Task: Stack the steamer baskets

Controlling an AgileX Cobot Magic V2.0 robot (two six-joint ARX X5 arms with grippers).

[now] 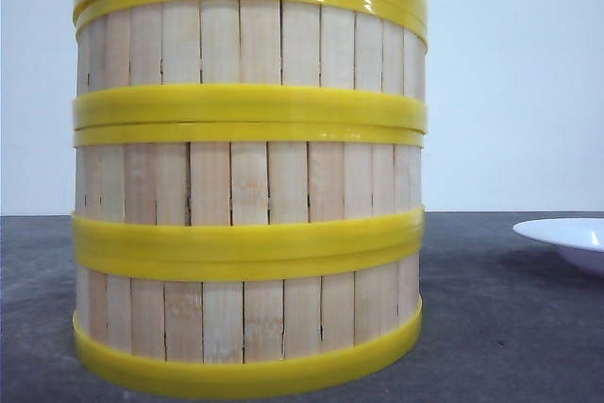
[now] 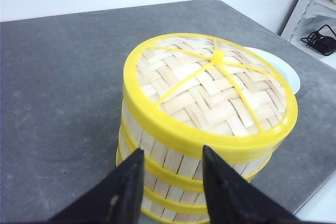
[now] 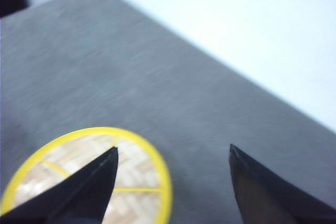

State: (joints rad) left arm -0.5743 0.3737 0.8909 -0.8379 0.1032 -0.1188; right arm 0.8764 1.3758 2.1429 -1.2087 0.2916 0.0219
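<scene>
On the grey worktop (image 1: 510,327): three steamer baskets (image 1: 247,186) stacked, woven lid (image 2: 210,85) on top, white plate (image 1: 571,238) just beside. Left claw (image 2: 170,182) open near the stack's side, touching nothing. Right claw (image 3: 173,182) open above, empty.

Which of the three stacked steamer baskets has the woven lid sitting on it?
The top basket of the stack: the woven lid rests on its upper rim. The middle basket and bottom basket carry baskets instead.
</scene>
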